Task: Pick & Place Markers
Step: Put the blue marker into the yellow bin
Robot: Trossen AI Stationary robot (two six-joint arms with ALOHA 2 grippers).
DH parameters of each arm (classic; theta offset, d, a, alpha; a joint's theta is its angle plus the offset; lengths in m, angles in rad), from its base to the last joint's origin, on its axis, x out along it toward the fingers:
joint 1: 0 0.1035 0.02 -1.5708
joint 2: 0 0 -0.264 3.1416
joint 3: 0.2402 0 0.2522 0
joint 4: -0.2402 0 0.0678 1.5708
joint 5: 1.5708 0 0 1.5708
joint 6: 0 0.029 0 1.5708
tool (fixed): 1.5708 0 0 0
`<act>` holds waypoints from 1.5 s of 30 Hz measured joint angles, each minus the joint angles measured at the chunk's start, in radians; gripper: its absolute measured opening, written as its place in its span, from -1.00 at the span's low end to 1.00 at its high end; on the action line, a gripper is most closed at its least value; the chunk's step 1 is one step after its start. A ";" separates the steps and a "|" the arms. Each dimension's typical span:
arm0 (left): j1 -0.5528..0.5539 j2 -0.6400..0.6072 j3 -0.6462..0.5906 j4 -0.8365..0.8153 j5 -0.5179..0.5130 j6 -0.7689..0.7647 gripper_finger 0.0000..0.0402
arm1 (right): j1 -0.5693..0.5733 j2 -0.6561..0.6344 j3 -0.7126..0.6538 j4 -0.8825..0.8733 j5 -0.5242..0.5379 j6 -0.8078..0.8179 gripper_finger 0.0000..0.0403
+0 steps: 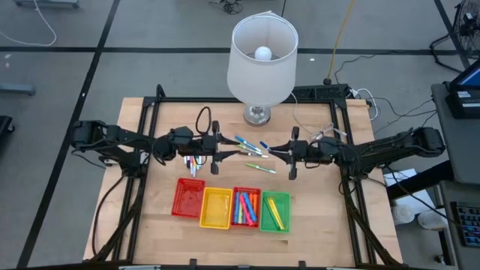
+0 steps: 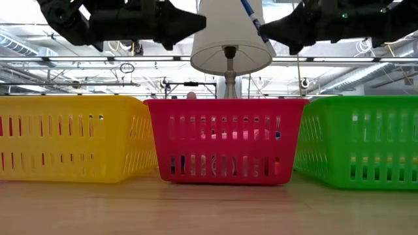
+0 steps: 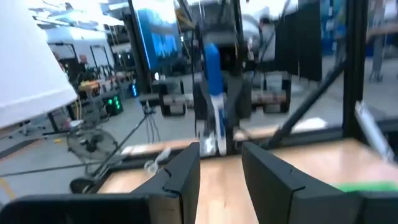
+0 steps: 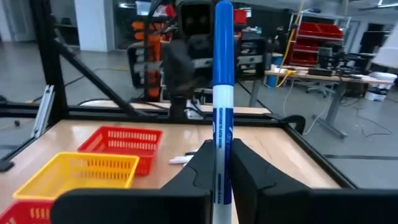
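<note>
Right now my right gripper (image 4: 222, 163) is clamped on a blue-capped marker (image 4: 222, 93); in my right wrist view the white barrel stands upright between my two dark fingers (image 4: 261, 177), with the blue cap on top. In the high view this gripper (image 1: 289, 154) is in the middle of the frame, a little right of centre, above the wooden table (image 1: 330, 225).

My left gripper (image 1: 219, 145) is just left of centre in the high view and faces the right one. Its fingers (image 3: 180, 177) are apart and nothing is between them.

Between the two grippers, several loose markers (image 1: 246, 144) lie on the table in the centre of the high view, and some more markers (image 1: 193, 163) lie under my left arm.

Four mesh baskets stand in a row in the lower centre of the high view: a red basket (image 1: 179, 201), then a yellow basket (image 1: 216, 222), then a second red basket (image 1: 246, 193) with pink, blue and orange markers inside, and a green basket (image 1: 283, 202) with yellow markers inside.

A white table lamp (image 1: 262, 60) stands at the top centre of the table.
</note>
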 joint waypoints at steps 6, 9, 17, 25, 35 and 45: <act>-0.021 0.074 0.026 0.129 0.000 -0.084 -0.38 | 0.037 0.043 0.001 0.050 0.004 -0.029 -0.91; -0.030 0.113 0.059 0.145 0.000 -0.066 -0.38 | 0.050 0.057 0.001 0.067 0.004 -0.034 -0.91; -0.045 0.243 0.215 0.136 0.034 -0.117 -0.38 | 0.050 0.118 0.001 0.166 0.004 -0.053 -0.91; -0.046 0.277 0.248 0.139 0.037 -0.118 -0.38 | 0.050 0.125 0.001 0.222 0.004 -0.058 -0.91; -0.074 0.277 0.252 0.133 0.013 -0.123 -0.38 | 0.050 0.137 0.011 0.229 0.004 -0.071 -0.91; -0.073 0.276 0.325 -0.033 -0.034 -0.173 -0.13 | 0.056 0.151 0.025 0.224 0.004 -0.070 -0.91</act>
